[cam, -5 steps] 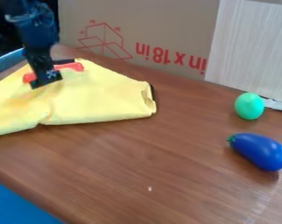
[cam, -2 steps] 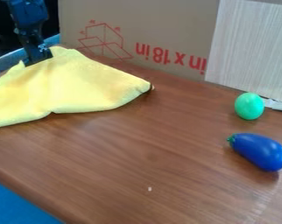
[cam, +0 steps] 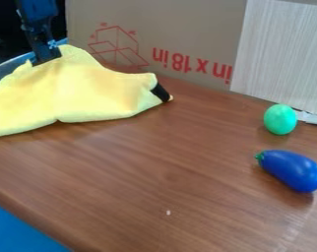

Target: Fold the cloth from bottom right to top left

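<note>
The black gripper (cam: 47,58) is at the upper left, pointing down at the far edge of the yellow cloth (cam: 82,93). It is shut on the cloth, which bunches up on both sides of the fingertips and hides them. The cloth lies doubled and rumpled across the left part of the table, its far part lifted toward the gripper. Its right end tapers to a corner, where a black piece (cam: 161,92) pokes out from under a raised fold.
On the brown table (cam: 154,167), a green egg-shaped toy (cam: 280,119) and a blue eggplant toy (cam: 291,170) lie at the right. A cardboard box (cam: 154,34) stands along the back, beside a pale panel (cam: 286,54). The table's front edge runs across the lower left.
The gripper has moved up toward the back edge, drawing the cloth with it. The red-orange object beside the gripper is now out of sight, and more of the black piece shows at the cloth's right end.
</note>
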